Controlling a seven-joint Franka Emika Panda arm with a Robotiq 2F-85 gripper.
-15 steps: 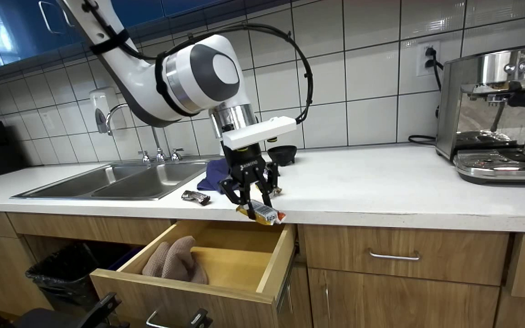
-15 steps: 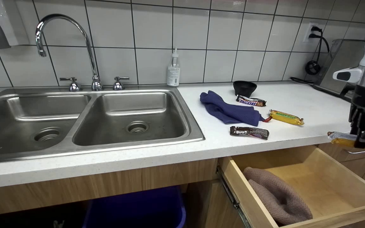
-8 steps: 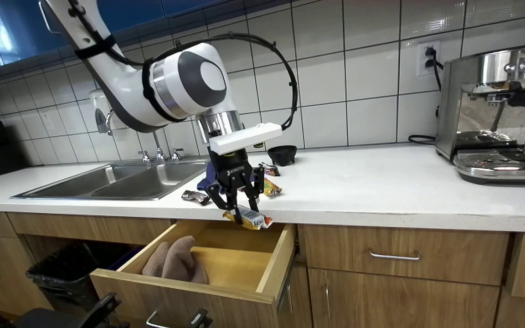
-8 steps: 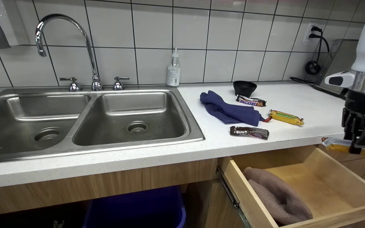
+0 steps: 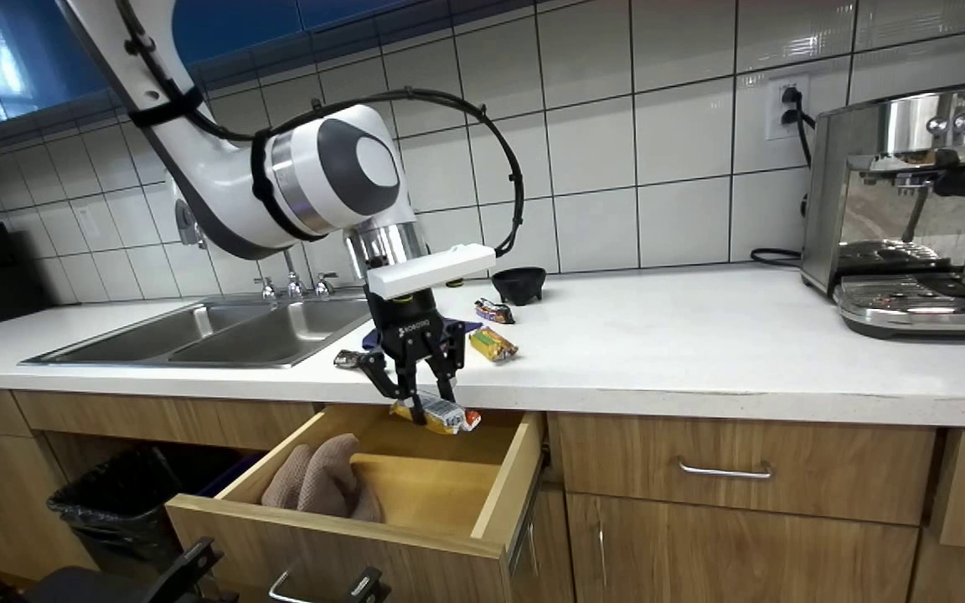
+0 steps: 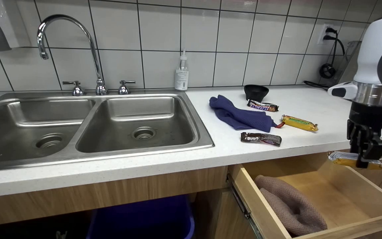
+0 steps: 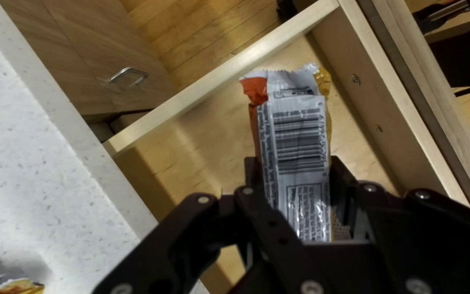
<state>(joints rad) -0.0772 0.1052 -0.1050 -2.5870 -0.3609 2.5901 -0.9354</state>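
I pinch a wrapped candy bar (image 7: 296,134) by its sides in my gripper (image 7: 294,173), its barcode face turned up. I hold it over the pulled-out drawer (image 5: 441,494), just past the front edge of the white counter (image 5: 700,335). A brown cloth (image 6: 287,205) lies rumpled in the drawer. On the counter, a yellow bar (image 6: 299,123) lies at the end of a blue cloth (image 6: 242,116), with a dark bar (image 6: 260,138) just beside that cloth.

Steel sink (image 6: 85,124), curved faucet (image 6: 101,87), pump bottle (image 6: 181,78), espresso machine (image 5: 922,209)
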